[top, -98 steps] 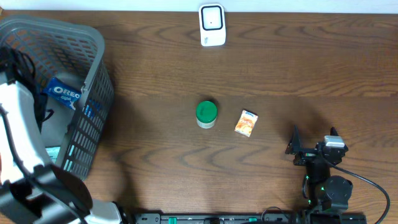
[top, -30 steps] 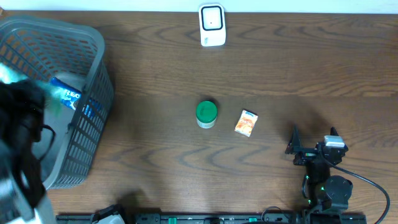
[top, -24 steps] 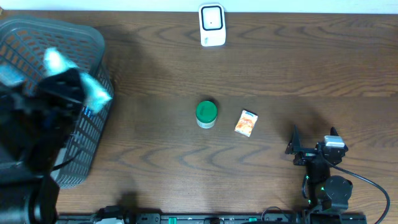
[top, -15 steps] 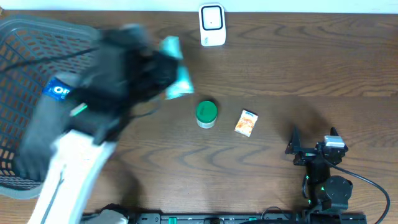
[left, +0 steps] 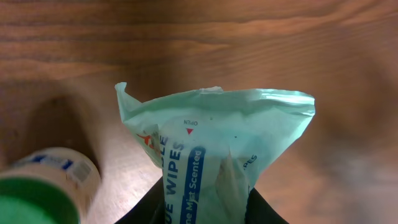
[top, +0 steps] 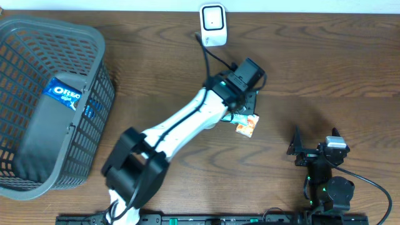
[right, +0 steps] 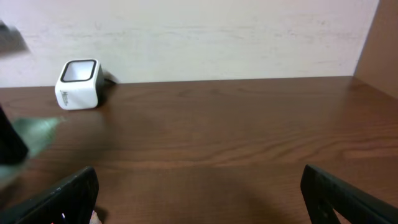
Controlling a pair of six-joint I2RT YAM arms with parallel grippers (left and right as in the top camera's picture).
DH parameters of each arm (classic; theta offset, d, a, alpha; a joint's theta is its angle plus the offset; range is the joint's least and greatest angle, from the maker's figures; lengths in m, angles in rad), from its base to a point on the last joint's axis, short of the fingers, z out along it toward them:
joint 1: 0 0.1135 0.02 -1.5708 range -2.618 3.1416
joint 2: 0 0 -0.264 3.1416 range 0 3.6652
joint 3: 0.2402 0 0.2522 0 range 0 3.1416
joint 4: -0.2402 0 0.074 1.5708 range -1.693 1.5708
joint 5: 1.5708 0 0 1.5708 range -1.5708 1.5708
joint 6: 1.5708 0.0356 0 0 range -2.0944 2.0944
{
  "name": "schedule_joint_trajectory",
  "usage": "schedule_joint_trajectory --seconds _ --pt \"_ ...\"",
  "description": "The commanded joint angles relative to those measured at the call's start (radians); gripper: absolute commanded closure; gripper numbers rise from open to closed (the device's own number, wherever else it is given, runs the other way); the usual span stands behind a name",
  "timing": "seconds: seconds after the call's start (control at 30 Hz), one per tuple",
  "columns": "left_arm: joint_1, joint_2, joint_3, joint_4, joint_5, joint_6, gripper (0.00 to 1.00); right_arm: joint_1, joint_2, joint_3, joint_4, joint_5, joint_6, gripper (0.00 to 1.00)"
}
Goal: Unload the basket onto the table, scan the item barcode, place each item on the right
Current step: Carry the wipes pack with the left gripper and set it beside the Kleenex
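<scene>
Pick done: left end effector [left: 204, 208] pinches the wipes pack [left: 236, 130] over the mid surface [top: 325, 69], near the green-lid jar [left: 43, 193]. Left to do: show the barcode to the scanner [top: 213, 25], well apart at the far edge. The right end effector [right: 196, 193] is spread wide, empty.

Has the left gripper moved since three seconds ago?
Yes: the left gripper left the basket and swung right, now below the scanner, holding the wipes.

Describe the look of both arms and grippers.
Left arm: white links, black joints and wrist, a black cable along it, a green light near the wrist. Right arm: compact, all black, green lights, a black cable looping out. Right gripper: two black tapered fingers.
</scene>
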Motion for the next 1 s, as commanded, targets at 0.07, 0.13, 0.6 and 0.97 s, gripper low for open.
schedule_joint_trajectory --seconds 0.07,0.13,0.6,0.97 --pt "-0.019 0.109 -0.004 0.016 -0.216 -0.017 0.73 -0.002 -0.005 -0.001 -0.004 -0.001 -0.014 0.01" --pt "-0.017 0.139 -0.004 0.011 -0.248 -0.018 0.55 -0.002 -0.005 -0.001 -0.004 -0.001 -0.014 0.01" --pt "-0.01 -0.213 0.163 -0.167 -0.253 0.2 0.02 -0.002 -0.005 -0.001 -0.004 -0.001 -0.014 0.01" --pt "0.542 -0.674 0.165 -0.381 -0.565 -0.036 0.02 -0.002 -0.005 -0.001 -0.004 -0.001 -0.014 0.01"
